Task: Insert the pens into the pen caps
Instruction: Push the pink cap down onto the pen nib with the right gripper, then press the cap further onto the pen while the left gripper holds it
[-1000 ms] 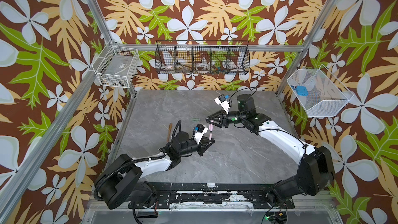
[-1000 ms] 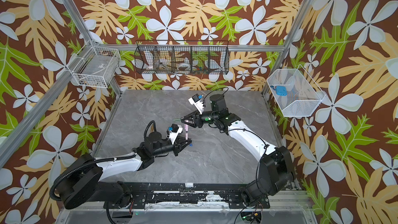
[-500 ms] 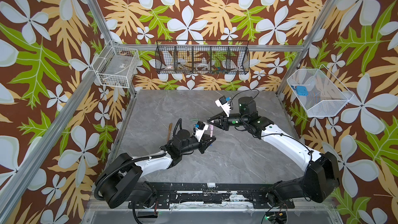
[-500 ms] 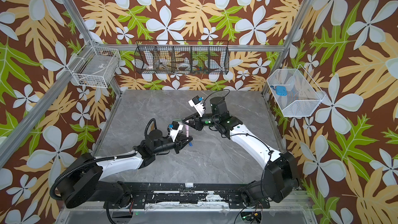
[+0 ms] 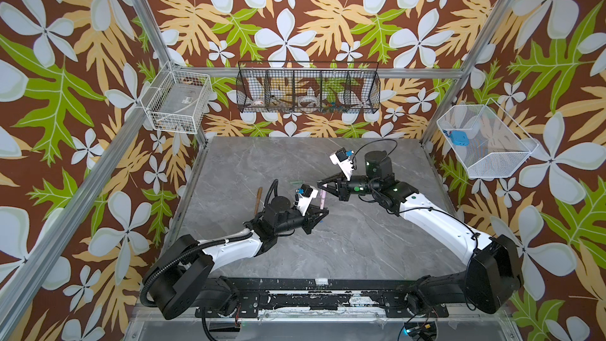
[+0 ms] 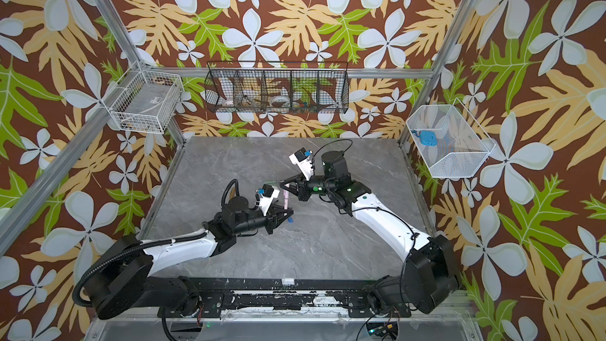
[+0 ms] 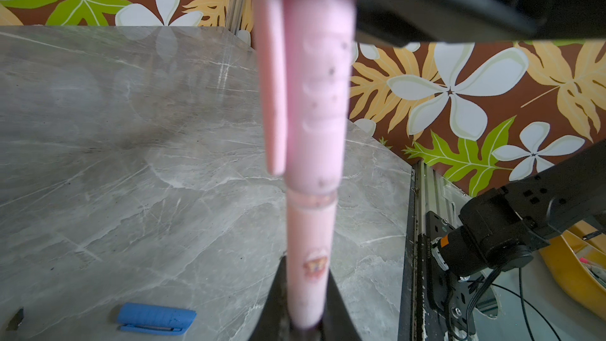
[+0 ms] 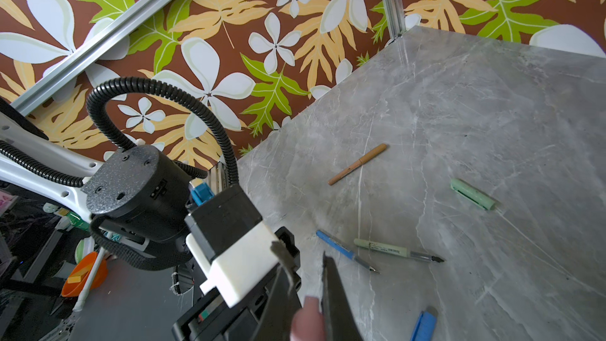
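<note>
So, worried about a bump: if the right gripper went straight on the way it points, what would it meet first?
Beyond the pink cap the right gripper grips, probably the left arm's wrist camera, just past its tips; depth is unclear.

left gripper (image 6: 285, 212), right gripper (image 6: 284, 186), sharing pink pen (image 6: 286, 200)

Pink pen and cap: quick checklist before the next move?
1. Pen grip: left gripper jaws shut on the pale pink pen: ok.
2. Cap grip: right gripper jaws shut on the stubby pink plastic cap: ok.
3. Cap in line with pen, left wrist view: ok.
4. Cap fully home: cannot tell; a narrow band shows below its rim.
5. Other pens capped: not ok; thin blue pen and grey-green pen lie bare on the grey marble table, stubby blue cap and light green cap apart from them.
</note>
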Motion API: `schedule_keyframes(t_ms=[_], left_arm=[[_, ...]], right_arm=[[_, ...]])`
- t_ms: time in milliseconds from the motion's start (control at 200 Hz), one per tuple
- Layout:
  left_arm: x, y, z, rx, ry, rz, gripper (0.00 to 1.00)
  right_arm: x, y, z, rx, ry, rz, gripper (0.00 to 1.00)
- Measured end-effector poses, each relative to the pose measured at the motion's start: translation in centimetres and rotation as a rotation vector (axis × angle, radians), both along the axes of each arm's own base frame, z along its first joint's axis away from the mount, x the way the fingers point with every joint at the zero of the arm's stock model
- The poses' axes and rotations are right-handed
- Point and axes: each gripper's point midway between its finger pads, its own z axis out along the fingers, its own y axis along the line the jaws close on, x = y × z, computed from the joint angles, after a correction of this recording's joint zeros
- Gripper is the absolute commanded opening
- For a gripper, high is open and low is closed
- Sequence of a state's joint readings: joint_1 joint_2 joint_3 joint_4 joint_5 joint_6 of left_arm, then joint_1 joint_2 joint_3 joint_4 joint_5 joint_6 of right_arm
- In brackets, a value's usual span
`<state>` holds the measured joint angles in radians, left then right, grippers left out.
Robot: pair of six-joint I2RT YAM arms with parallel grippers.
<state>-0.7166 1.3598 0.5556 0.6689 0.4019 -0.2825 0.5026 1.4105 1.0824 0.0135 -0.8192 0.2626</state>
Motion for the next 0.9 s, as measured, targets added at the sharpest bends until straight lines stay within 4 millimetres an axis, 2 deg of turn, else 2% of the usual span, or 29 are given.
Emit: schedule_keyframes(t_ms=[130,295,460,541,651,756,901], left_arm=[[0.9,-0.1,1.2,-0.01,-0.023,0.034,0.0],[2.2,-0.4,3.4,-0.03,-0.082,0.077,0.0],[3.4,-0.9,4.8,-0.018,-0.12,0.1,0.0],[3.8,-0.8,4.8,0.012,-0.126,0.107,0.0],[4.3,0.0,3.8,0.061,-0.105,0.116,0.0],[4.0,0.8,2.8,0.093,-0.061,0.101,0.0],[3.7,0.9,3.0,0.085,-0.052,0.079,0.0]], right_arm=[[0.4,0.0,0.7,0.028,-0.029,-0.011,0.0],[0.9,0.0,2.7,0.073,-0.117,-0.032,0.0],[1.5,-0.3,3.5,0.1,-0.175,-0.071,0.0],[1.7,-0.4,3.3,0.107,-0.182,-0.089,0.0],[2.0,-0.3,2.8,0.112,-0.18,-0.113,0.0],[1.9,-0.2,1.9,0.112,-0.15,-0.123,0.0],[1.9,-0.2,2.2,0.124,-0.143,-0.139,0.0]])
